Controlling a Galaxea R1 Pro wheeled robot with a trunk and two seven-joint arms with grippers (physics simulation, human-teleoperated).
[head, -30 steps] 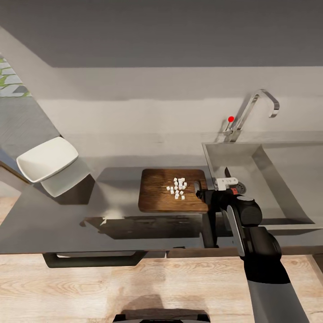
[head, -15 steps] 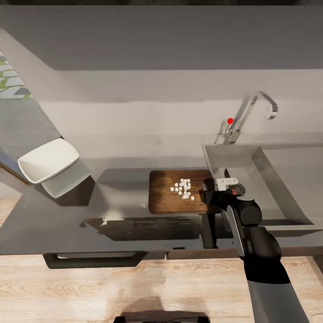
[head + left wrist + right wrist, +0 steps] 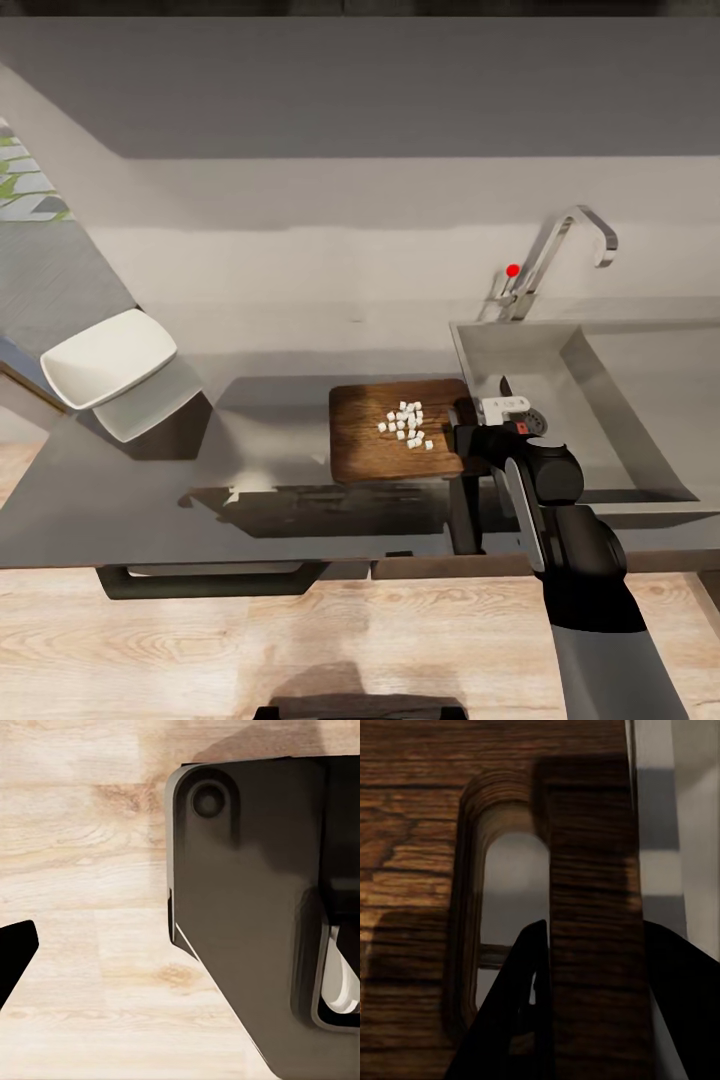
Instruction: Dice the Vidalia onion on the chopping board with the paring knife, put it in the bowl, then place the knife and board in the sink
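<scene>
The dark brown chopping board [image 3: 365,440] lies on the grey countertop [image 3: 130,490] just left of the sink [image 3: 610,400], with several white diced onion pieces [image 3: 405,423] on its middle. My right gripper [image 3: 462,432] is shut on the board's right end. In the right wrist view one finger passes through the oval hole [image 3: 510,900] and the gripper [image 3: 596,945] clamps the wooden bar beside it. A slim dark blade with a bit of red, the paring knife [image 3: 506,384], lies in the sink behind my wrist. The white bowl [image 3: 108,355] sits far left. My left gripper's two fingertips hang wide apart, one over the floor and one over my dark base.
The curved chrome tap [image 3: 565,240] with its red-tipped lever [image 3: 513,269] stands behind the sink. A wall runs along the back of the countertop. Wooden floor [image 3: 300,640] lies in front of the cabinets, and my dark base [image 3: 247,907] shows in the left wrist view.
The chopping board with the diced onion has slid right toward the sink, held by my right gripper. The onion pieces shifted slightly on it.
</scene>
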